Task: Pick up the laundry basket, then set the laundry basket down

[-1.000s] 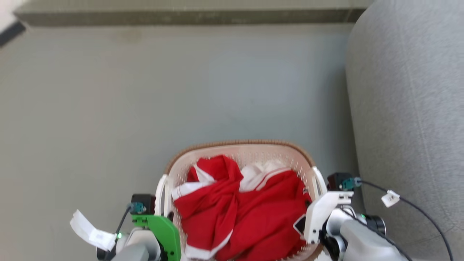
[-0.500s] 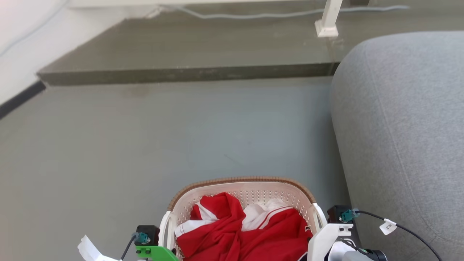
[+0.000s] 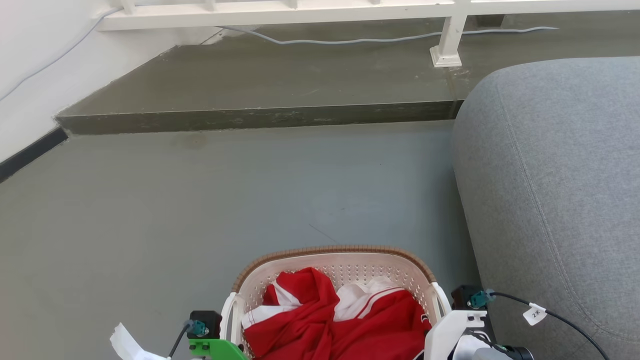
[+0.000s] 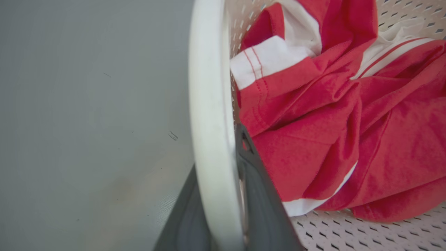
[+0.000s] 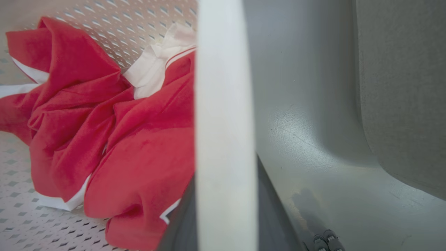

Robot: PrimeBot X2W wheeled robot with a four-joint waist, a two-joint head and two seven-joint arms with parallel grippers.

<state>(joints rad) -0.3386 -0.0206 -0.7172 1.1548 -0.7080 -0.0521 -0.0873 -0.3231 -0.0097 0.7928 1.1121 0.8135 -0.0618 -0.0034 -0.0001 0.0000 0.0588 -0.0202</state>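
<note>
At bottom centre of the head view, a small cream-white perforated plastic laundry basket (image 3: 345, 269) with a brown woven-look rim, mouth up and level, white side handles at frame left and frame right; near end cut by the bottom edge, so long axis not readable. Over smooth grey floor (image 3: 190, 215), near the rounded grey fabric sofa arm (image 3: 550, 200) at right. Inside, a crumpled red-and-white knit garment (image 3: 320, 327), soft folds against the diamond-holed wall. In the left wrist view, left claw (image 4: 217, 150) narrowed onto the smooth curved white handle, one dark matte finger on each side of it, inner one against the red cloth. In the right wrist view, right claw (image 5: 224, 167) likewise clamped across the other handle, dark fingers flanking the pale bar. Far across the floor, a raised dull concrete step (image 3: 250, 117) and a white painted railing (image 3: 300, 11) along the top edge.
</note>
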